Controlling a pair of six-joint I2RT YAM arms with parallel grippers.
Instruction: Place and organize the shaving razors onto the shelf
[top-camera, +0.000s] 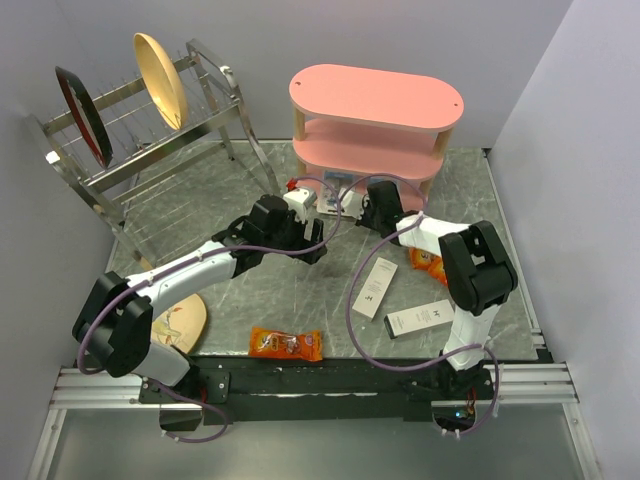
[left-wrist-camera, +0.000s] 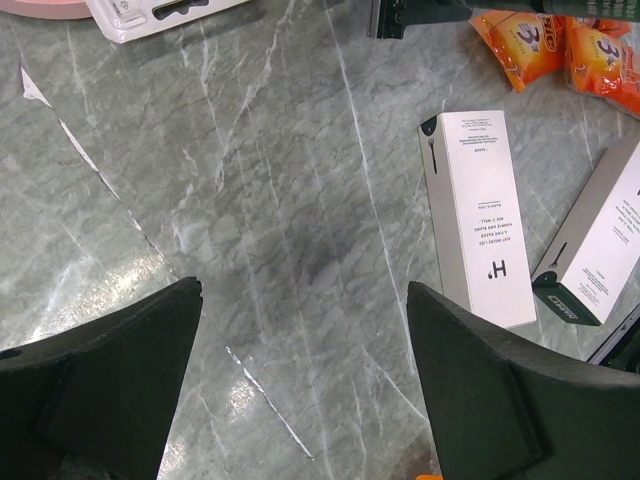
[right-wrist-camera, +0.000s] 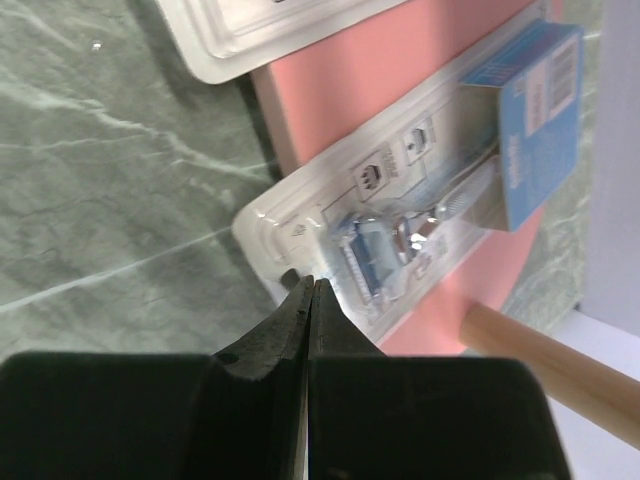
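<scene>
- Top view: both shaving razors (top-camera: 340, 198) lay at the lowest board of the shelf (top-camera: 376, 95), mid-frame. Your right gripper (top-camera: 372, 198) sat just beside them.
- Left wrist: your left gripper (left-wrist-camera: 305, 300) stood spread wide over the bare table (left-wrist-camera: 250, 200), holding nothing.
- Right wrist: the fingers (right-wrist-camera: 270, 350) were pressed together, tips at the rim of the overhanging razor pack (right-wrist-camera: 420, 200). Couldn't tell if they pinched it. I'd nudge it inward slowly and squarely, clear of the wooden post (right-wrist-camera: 540, 350) at lower right.
</scene>
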